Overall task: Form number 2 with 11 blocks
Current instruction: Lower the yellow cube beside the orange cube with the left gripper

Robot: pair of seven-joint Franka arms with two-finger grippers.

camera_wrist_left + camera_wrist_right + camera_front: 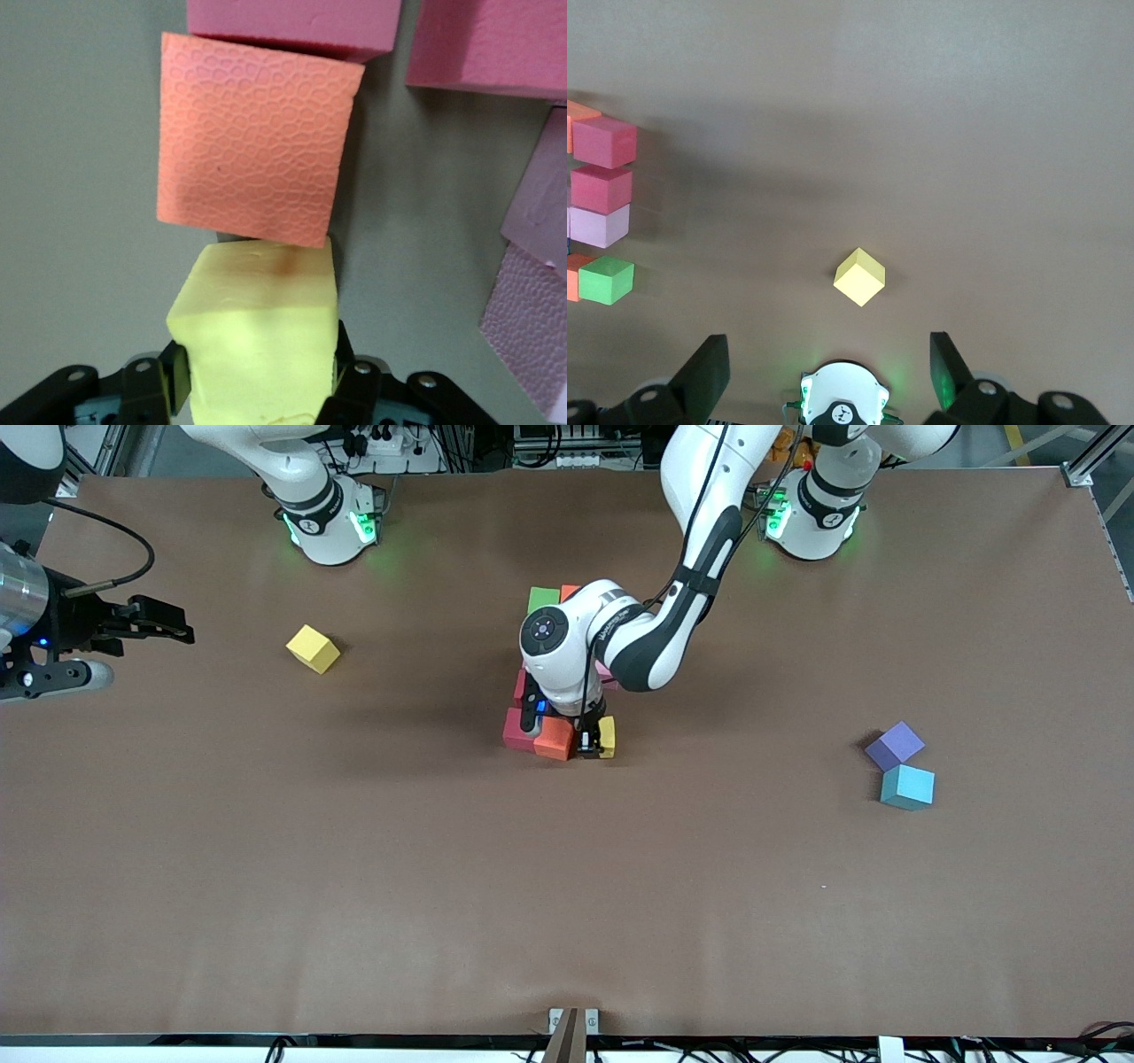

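My left gripper [257, 390] is clamped on a yellow block [259, 336] by its flat sides, touching the orange block [252, 146]. It looks like light, slightly squashy foam. My right gripper [828, 372] waits wide open, empty.

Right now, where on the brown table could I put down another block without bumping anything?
The wide strip of brown table nearest the front camera is bare. There is also room between the loose yellow foam cube and the block cluster, and between that cluster and the purple cube touching the light blue cube. The middle is crowded: the left gripper holds a yellow cube against the orange cube.
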